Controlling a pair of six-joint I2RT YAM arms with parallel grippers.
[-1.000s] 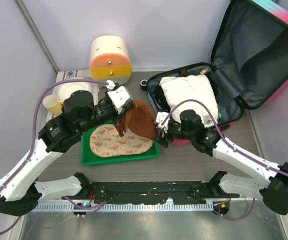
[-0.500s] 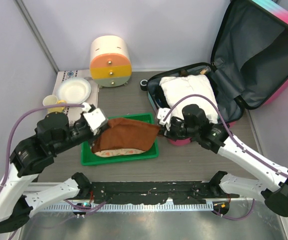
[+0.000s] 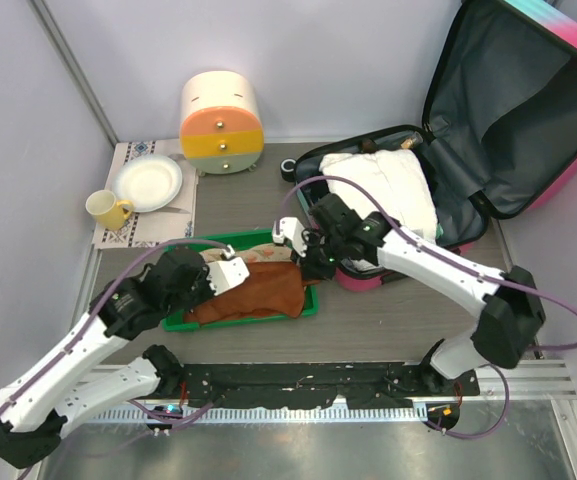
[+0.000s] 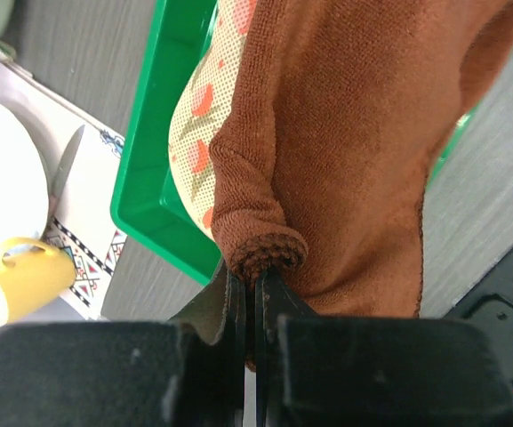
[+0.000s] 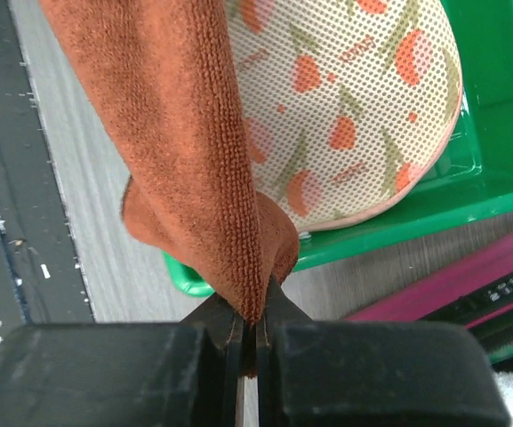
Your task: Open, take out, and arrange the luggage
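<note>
Plainly, left tool [image 4: 254,271] and right tool [image 5: 254,313] each clamp the brown cloth [image 3: 265,290].

Robot laboratory test cell.
Left arm [image 3: 68,350] and right arm [image 3: 448,275] bolted to a black rail [image 3: 298,378] at the table [image 3: 398,320] edge; plain grey panels [image 3: 348,60] enclose it.

From above I lose the lid of the suitcase [image 3: 513,110] past the top and right edges. The brown cloth [image 3: 256,296] covers most of the patterned mat [image 4: 196,116] and the tray [image 4: 149,169] floor beneath.
</note>
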